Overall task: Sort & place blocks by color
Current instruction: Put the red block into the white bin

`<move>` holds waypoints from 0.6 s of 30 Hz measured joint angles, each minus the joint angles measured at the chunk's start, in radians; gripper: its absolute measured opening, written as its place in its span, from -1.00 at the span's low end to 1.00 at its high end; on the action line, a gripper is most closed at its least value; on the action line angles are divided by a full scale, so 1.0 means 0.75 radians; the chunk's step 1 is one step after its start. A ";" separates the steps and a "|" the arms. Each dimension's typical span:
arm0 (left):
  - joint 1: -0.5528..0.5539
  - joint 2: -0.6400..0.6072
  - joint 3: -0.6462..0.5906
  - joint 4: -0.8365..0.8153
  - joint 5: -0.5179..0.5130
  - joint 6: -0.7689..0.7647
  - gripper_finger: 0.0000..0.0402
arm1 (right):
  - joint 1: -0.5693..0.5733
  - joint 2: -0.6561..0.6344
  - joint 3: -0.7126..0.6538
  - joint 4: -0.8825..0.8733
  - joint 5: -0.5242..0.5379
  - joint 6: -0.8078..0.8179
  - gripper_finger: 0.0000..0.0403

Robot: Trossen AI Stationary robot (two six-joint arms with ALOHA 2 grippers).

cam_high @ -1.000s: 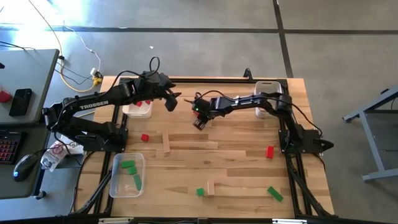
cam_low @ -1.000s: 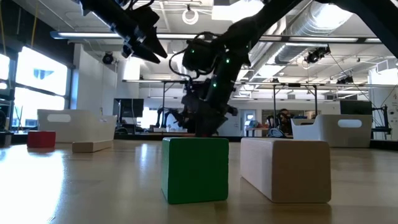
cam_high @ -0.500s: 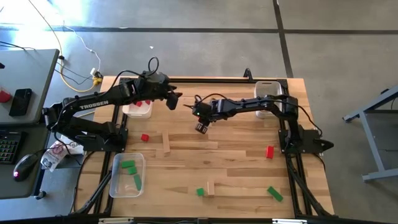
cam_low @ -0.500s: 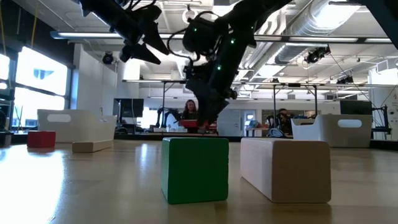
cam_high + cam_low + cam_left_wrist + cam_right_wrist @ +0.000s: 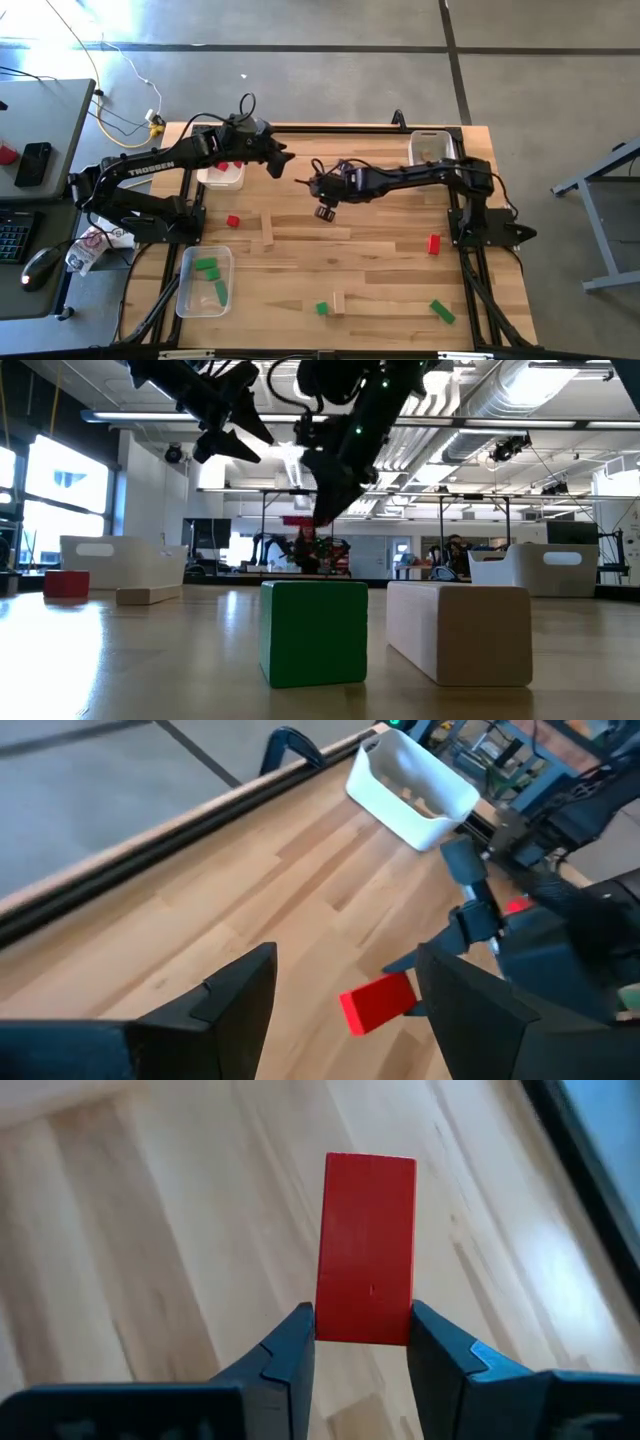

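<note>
A wooden table (image 5: 380, 250) bears scattered blocks (image 5: 433, 243) and three trays (image 5: 204, 281).

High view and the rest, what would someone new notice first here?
The right gripper, raised over the table's middle, is shut on a red block. The left gripper hangs open near the white tray at the far left. In the low view, a green block and a wood block loom up close.
</note>
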 joint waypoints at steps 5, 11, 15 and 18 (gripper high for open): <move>-0.001 0.000 0.000 -0.001 0.120 -0.037 0.12 | 0.018 -0.047 0.000 0.023 0.003 -0.073 -0.50; -0.001 0.000 0.000 -0.029 0.264 -0.127 0.12 | 0.032 -0.109 0.000 0.068 0.021 -0.176 -0.50; -0.004 0.000 0.000 -0.037 0.358 -0.163 0.12 | 0.049 -0.150 0.000 0.096 0.023 -0.234 -0.50; -0.015 0.000 0.000 -0.040 0.372 -0.179 0.12 | 0.069 -0.161 0.000 0.128 0.052 -0.306 -0.50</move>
